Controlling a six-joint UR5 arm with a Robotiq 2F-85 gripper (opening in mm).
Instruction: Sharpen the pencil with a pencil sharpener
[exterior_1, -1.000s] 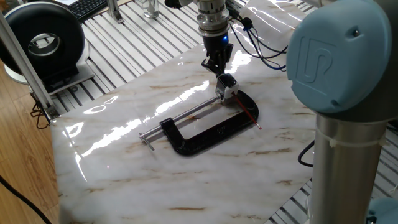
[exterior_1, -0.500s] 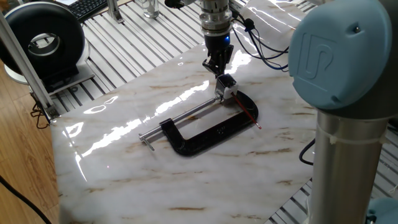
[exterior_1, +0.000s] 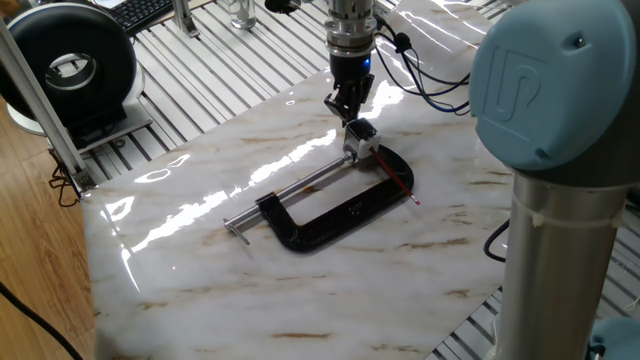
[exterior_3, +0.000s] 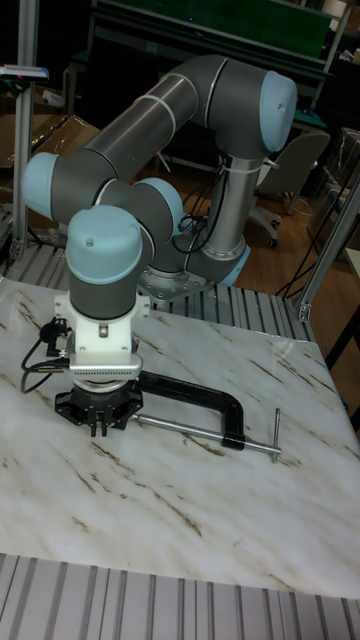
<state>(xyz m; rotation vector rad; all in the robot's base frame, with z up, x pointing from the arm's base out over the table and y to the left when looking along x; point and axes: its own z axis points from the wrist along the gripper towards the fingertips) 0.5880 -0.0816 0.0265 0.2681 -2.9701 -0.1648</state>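
Marble tabletop (exterior_1: 200, 250) carries black C-clamp (exterior_1: 335, 215); sharpener (exterior_1: 359, 137) is fixed at the clamp's screw end, red pencil (exterior_1: 397, 185) angling out of it across the frame. Gripper (exterior_1: 347, 106) has lowered slightly over the last second; jaws appear narrowly apart, empty, just above the sharpener. Judgement: a release or regrasp between turns. No legible writing; arm cap (exterior_1: 545, 80) bears an embossed logo.

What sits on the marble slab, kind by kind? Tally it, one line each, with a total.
Clamp: 1, the black C-clamp with its silver screw rod.
Pencil sharpener: 1, the small silvery block held in the clamp.
Pencil: 1, the thin red pencil, sticking out of the sharpener.
Total: 3. The claw hangs just above the sharpener.
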